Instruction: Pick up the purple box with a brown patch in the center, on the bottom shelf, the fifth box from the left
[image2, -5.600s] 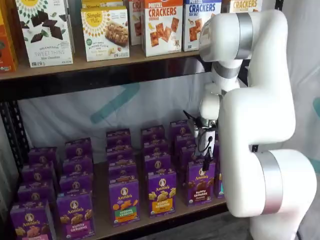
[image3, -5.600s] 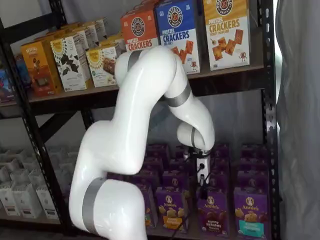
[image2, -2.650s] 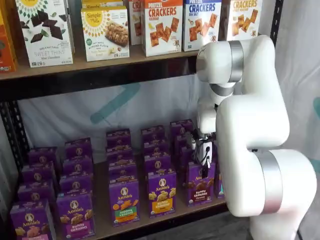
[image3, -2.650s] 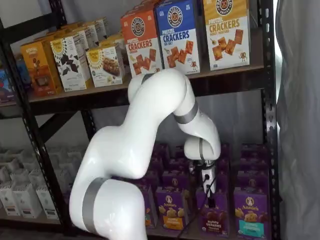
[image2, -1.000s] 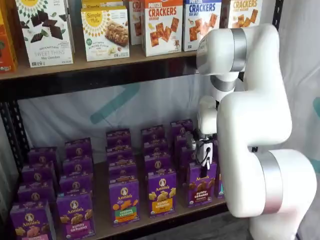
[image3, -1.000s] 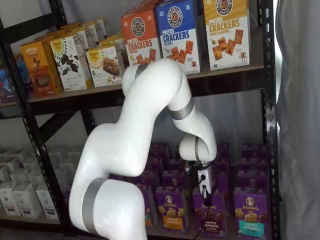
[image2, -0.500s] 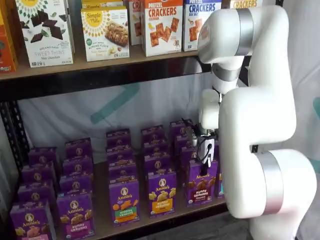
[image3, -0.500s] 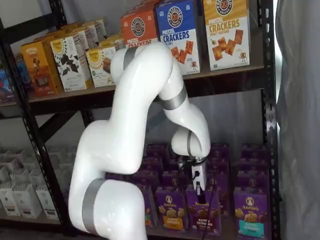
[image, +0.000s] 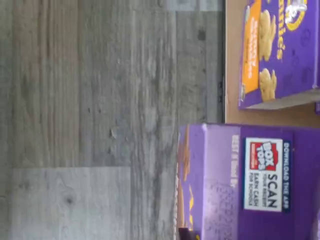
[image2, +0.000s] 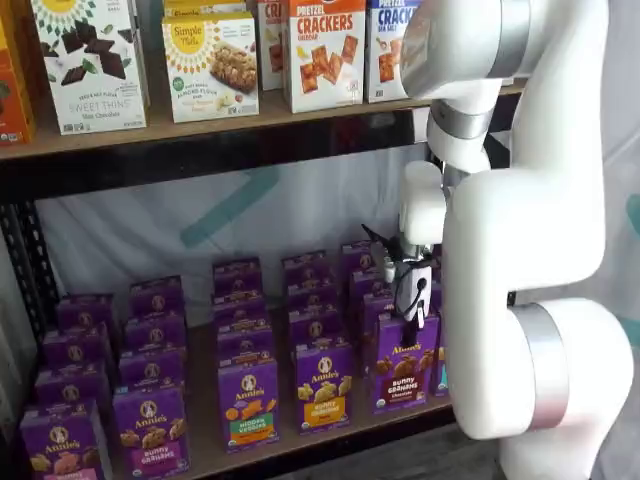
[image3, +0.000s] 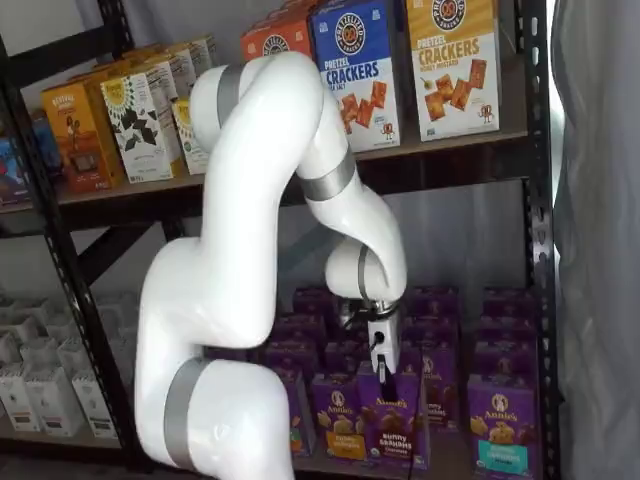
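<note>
The purple box (image2: 405, 375) with brown bunny crackers on its front hangs from my gripper (image2: 411, 322), whose black fingers are closed on its top. It sits slightly above and forward of the front row of the bottom shelf (image2: 200, 440). In a shelf view the box (image3: 392, 425) stands out in front of its neighbours, below the gripper (image3: 381, 368). In the wrist view its purple top (image: 250, 185) with a white Box Tops label is close up, over the shelf's front edge (image: 231, 75).
Rows of purple cartons fill the bottom shelf; the yellow-patch one (image2: 324, 388) and the teal-patch one (image3: 497, 430) flank the held box. Cracker boxes (image2: 325, 55) stand on the upper board. The white arm (image2: 520, 250) is at the right. Grey wood floor (image: 100, 125) lies below.
The gripper came down on the purple box and closed on it. The box has since risen a little and moved out of its row, away from the shelf. The arm's elbow has risen.
</note>
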